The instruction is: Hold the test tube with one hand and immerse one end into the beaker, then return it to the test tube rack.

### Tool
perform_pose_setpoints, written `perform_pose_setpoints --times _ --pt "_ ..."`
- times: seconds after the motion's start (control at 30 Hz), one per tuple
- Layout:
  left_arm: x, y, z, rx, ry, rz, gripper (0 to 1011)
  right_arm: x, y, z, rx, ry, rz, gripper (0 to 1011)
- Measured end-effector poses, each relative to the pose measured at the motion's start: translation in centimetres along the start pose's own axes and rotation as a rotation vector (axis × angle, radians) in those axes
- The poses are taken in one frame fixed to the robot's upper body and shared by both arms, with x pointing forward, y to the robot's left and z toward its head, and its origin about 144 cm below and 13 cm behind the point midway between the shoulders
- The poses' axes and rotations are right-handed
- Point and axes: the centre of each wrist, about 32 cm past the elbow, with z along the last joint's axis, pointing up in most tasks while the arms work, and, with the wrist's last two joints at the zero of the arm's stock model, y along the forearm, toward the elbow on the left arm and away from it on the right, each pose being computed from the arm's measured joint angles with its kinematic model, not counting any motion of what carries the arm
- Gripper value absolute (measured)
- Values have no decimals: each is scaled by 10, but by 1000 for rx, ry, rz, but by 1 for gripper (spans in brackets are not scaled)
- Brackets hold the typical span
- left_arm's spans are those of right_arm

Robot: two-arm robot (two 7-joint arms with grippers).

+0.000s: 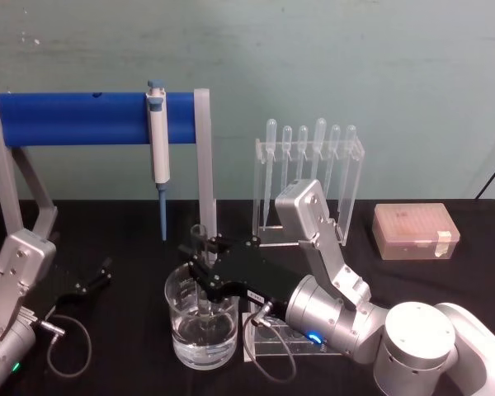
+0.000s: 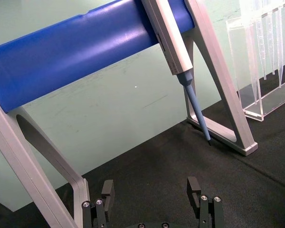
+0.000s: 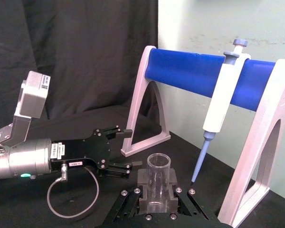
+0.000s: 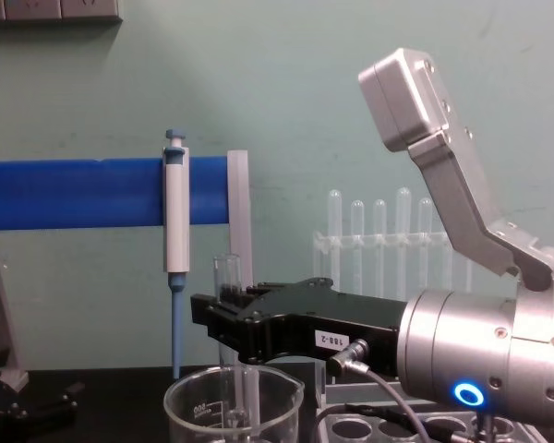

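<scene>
My right gripper (image 1: 200, 260) is shut on the test tube (image 1: 200, 234), a clear glass cylinder held upright with its open rim above the fingers. The tube's lower end reaches down inside the beaker (image 1: 181, 330), a wide clear glass with some water at the bottom. I cannot tell whether the tip touches the water. The chest view shows the tube (image 4: 226, 272) rising from the right gripper (image 4: 227, 314) over the beaker (image 4: 198, 406). In the right wrist view the tube (image 3: 158, 171) stands between the gripper's pads (image 3: 143, 179). My left gripper (image 1: 92, 279) is held open above the black table at the left.
Behind the beaker a blue bar stand (image 1: 74, 118) carries a blue-and-white pipettor (image 1: 157, 148). A clear acrylic stand (image 1: 309, 177) with several pipettes is behind my right arm. A tan tip box (image 1: 414, 231) sits far right. A tube rack (image 1: 276, 340) lies under my right wrist.
</scene>
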Motion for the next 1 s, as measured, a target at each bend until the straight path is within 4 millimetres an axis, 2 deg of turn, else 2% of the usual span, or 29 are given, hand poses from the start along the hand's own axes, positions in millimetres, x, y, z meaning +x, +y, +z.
perform_pose_setpoints --times 1.0 --pt "0 0 0 0 0 0 1000 0 0 0 0 0 0 228"
